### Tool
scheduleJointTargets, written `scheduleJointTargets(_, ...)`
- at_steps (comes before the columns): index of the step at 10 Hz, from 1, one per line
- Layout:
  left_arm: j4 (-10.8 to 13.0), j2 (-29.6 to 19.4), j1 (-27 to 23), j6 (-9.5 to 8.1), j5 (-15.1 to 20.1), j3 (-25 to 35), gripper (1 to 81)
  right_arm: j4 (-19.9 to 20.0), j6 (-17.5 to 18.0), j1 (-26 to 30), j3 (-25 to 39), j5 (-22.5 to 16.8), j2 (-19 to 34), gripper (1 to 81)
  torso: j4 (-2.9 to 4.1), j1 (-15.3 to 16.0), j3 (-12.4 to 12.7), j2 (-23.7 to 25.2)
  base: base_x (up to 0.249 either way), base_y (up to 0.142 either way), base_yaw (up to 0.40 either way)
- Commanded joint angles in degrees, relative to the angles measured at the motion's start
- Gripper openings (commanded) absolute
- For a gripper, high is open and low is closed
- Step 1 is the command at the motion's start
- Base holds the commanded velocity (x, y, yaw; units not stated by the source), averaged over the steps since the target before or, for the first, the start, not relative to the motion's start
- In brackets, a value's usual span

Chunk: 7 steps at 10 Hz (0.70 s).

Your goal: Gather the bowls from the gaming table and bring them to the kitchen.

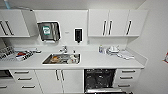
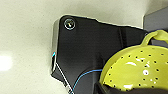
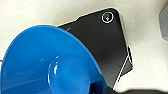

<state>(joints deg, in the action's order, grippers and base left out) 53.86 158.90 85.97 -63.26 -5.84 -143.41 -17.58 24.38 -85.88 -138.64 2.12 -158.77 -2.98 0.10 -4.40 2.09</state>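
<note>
1. The sink (image 1: pixel 61 59) is set in the tabletop (image 1: pixel 95 61), left of centre.
2. A paper-towel dispenser (image 1: pixel 49 31) and soap dispenser (image 1: pixel 78 35) hang on the wall behind it.
3. An open dishwasher (image 1: pixel 99 80) sits below, to the right.

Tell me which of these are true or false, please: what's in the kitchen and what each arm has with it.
1. The steel sink already has things lying in it. True.
2. The left wrist view shows a red bowl. False: it shows a yellow bowl dotted with small holes and with a loop handle.
3. The right wrist view shows a blue bowl. True.
4. The dishwasher under the counter is closed behind a white door. False: its dark inside is open to view.
5. The soap dispenser on the wall is black. True.
6. The wall cabinets are yellow wood. False: they are white with dark handles.
</note>
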Motion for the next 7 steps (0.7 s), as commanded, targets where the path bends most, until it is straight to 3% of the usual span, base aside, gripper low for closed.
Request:
scheduleJointTargets(1, 0.5, -1.0, -1.9, -0.20, 2.1, 0.0, 1.0, -0.3, -0.1, 2.2, -0.1, -2.3, 0.9, 1.0, 0.00, 0.0, 0.0, 0.0, 0.159, 0.000, 0.000)
scheduleJointTargets(7, 0.5, -1.0, -1.9, -0.11, 2.1, 0.0, 1.0, -0.3, -0.1, 2.2, -0.3, -2.3, 0.8, 1.0, 0.00, -0.1, 0.0, 0.1, 0.159, -0.053, 0.000)
